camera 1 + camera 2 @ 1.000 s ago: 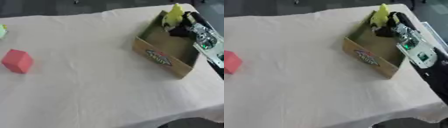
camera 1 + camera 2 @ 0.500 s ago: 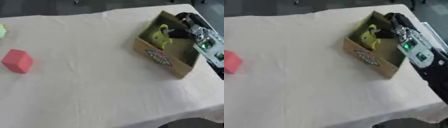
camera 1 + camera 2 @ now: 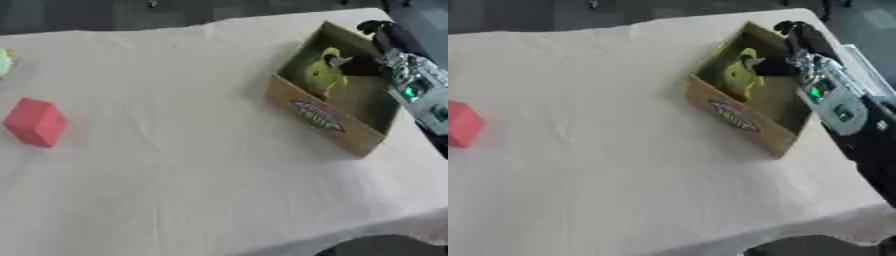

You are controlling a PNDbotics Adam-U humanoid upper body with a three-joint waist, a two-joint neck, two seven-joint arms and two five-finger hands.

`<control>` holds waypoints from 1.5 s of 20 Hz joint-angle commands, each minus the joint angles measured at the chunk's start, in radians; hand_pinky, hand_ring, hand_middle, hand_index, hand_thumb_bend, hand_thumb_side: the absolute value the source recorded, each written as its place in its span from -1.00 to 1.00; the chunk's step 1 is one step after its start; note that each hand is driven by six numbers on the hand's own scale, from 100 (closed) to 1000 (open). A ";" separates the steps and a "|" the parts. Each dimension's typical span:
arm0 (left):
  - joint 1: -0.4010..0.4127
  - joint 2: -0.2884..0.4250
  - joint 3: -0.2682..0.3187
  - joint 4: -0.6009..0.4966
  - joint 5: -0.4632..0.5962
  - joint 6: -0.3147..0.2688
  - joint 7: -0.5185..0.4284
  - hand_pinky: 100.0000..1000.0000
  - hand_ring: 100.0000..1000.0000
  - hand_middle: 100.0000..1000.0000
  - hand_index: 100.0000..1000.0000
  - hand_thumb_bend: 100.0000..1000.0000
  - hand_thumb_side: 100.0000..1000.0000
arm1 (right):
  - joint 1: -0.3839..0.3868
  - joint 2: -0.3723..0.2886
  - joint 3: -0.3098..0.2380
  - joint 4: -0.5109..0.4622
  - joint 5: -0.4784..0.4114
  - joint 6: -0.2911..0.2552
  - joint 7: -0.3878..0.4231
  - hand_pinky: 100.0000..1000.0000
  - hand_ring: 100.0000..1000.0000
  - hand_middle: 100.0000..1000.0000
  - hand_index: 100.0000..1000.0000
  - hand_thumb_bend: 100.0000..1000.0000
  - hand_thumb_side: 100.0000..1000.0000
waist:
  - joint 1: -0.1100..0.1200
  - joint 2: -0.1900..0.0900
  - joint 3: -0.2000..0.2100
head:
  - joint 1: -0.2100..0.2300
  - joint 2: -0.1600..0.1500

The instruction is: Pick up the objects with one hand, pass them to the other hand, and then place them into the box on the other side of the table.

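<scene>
A yellow-green toy [image 3: 322, 74] stands inside the open cardboard box [image 3: 320, 116] at the table's right side, near its far end. My right hand [image 3: 366, 64] reaches into the box from the right, its dark fingers spread open, one reaching to the toy's upper part. The black and silver forearm [image 3: 829, 95] lies along the box's right wall. On the white cloth at the far left sits a red cube [image 3: 35, 121]. My left hand shows in neither view.
A pale green thing [image 3: 3, 61] peeks in at the left edge, beyond the red cube. The white tablecloth [image 3: 175, 165] spans the table; its front edge drops off at the lower right.
The right hand has brought the yellow-green toy down from above the box's far end into the box. The red cube has stayed put.
</scene>
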 commanded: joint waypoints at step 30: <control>-0.350 0.359 -0.050 0.200 0.269 -0.259 -0.857 0.31 0.31 0.32 0.61 0.62 -0.09 | 0.050 0.059 -0.069 -0.338 -0.533 -0.099 -0.352 0.95 0.51 0.45 0.72 -0.64 -0.01 | 0.015 -0.010 -0.006 | 0.145 -0.013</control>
